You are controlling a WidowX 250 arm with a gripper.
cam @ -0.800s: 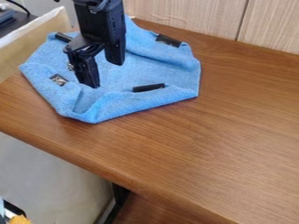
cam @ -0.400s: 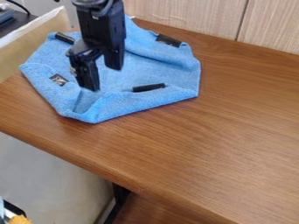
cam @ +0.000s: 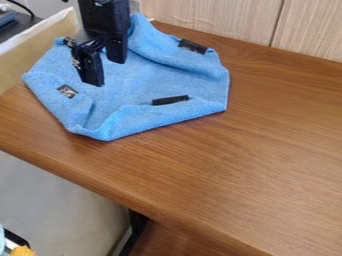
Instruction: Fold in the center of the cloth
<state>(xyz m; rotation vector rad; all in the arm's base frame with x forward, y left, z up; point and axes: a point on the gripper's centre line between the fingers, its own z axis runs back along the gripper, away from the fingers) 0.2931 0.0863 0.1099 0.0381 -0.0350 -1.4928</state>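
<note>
Wooden tabletop (cam: 234, 165); partly folded blue cloth (cam: 137, 87)

The premises read most like a lab or workroom, though the exact type could not be confirmed. A black robot arm (cam: 103, 17) hung over a brown wood-grain desk (cam: 234, 150) with a rounded near edge. Pale wood-grain panels (cam: 207, 20) with a vertical seam stood behind. At far left, a dark device (cam: 7, 19) and a black cable (cam: 21, 7) were noted.
</note>
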